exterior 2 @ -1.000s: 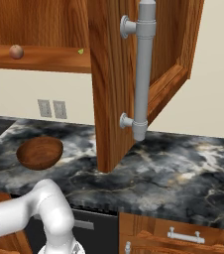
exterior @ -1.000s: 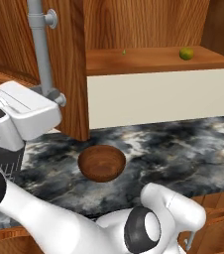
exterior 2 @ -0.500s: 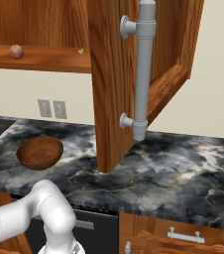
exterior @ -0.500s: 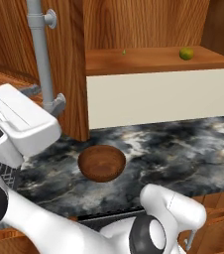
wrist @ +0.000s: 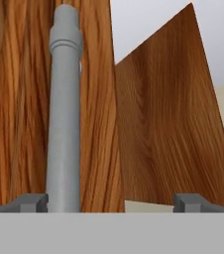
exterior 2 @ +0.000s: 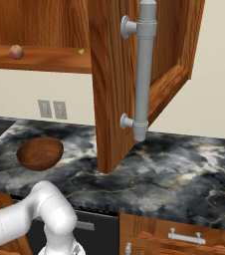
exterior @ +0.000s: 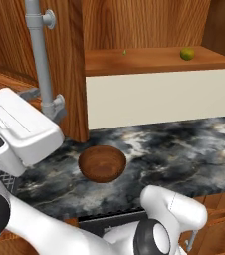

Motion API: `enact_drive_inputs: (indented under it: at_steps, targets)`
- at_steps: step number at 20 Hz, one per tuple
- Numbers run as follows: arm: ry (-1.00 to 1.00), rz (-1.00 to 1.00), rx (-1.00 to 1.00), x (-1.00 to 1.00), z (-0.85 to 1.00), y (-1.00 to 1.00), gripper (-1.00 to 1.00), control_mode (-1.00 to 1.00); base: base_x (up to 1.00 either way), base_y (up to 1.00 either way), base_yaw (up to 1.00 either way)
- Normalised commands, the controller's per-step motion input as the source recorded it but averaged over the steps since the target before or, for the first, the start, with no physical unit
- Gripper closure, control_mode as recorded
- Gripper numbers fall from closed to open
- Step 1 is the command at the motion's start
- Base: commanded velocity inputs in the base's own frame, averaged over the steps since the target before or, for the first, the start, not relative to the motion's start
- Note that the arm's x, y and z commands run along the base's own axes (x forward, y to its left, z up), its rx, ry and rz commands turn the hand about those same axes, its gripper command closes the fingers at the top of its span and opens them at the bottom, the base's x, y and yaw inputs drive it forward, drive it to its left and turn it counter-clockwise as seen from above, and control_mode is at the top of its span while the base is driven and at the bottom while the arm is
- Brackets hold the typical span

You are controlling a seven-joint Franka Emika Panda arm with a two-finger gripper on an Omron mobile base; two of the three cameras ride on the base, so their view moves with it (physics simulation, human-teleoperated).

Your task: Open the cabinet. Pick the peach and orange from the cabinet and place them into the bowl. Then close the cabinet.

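white rounded arm (exterior: 45,231), dark joints

The cabinet (exterior: 69,60) stands open — its door swung out toward the camera, the long grey bar handle (exterior: 41,55) running down its face. Inside, on the wooden shelf (exterior: 149,61), the orange (exterior: 186,53) sits far to the right. Below, the bowl (exterior: 102,163) rests upright on the dark marbled surface (exterior: 184,149), just beside the door's lower edge. The white arm (exterior: 20,134) fills the lower left.

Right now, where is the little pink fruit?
The peach sits on the open cabinet's shelf at the right base view's upper left, above the bowl on the counter.
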Motion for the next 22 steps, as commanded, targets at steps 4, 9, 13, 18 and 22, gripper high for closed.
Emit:
enact_drive_inputs:
  at_steps: [4, 9, 13, 18, 22]
  targets:
    - [-0.01, 0.00, 0.00, -0.52, 0.00, -0.17, -1.00, -1.00, 0.00, 0.00, 0.00]
    - [0.00, 0.03, 0.00, -0.41, -0.01, -0.30, -1.00, -1.00, 0.00, 0.00, 0.00]
    - [0.00, 0.05, 0.00, -0.29, -0.08, -0.32, -1.00, -1.00, 0.00, 0.00, 0.00]
    - [0.00, 0.10, 0.00, -0.29, -0.02, -0.47, -1.00, -1.00, 0.00, 0.00, 0.00]
    - [0.00, 0.16, 0.00, -0.23, -0.05, -0.59, -1.00, -1.00, 0.00, 0.00, 0.00]
